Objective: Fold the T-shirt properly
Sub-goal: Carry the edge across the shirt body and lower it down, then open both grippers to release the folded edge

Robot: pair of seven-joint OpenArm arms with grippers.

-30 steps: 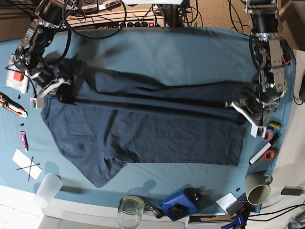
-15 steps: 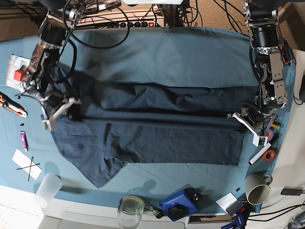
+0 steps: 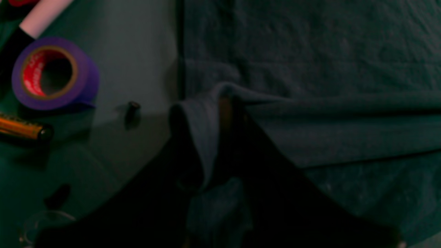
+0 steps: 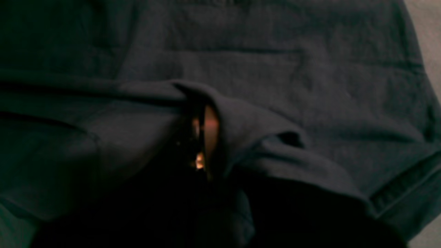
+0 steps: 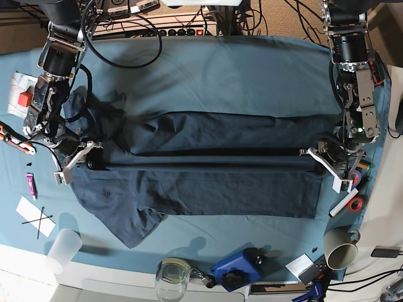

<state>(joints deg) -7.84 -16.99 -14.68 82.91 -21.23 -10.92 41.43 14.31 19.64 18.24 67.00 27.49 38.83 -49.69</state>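
T-shirt [image 5: 208, 179] far edge carried nearer the tablecloth [image 5: 239, 69] front edge | left gripper [image 5: 327, 156], right gripper [image 5: 82, 157] pinching fabric | lengthwise fold judged under way

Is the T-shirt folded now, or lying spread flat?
Partly folded: the T-shirt has one edge lifted in a taut line between the right gripper and the left gripper.

T-shirt [image 5: 208, 182] on teal tablecloth [image 5: 239, 69]

A teal tablecloth [image 5: 239, 69] covers the table, with brown carpet [image 5: 283, 16] beyond its far edge.
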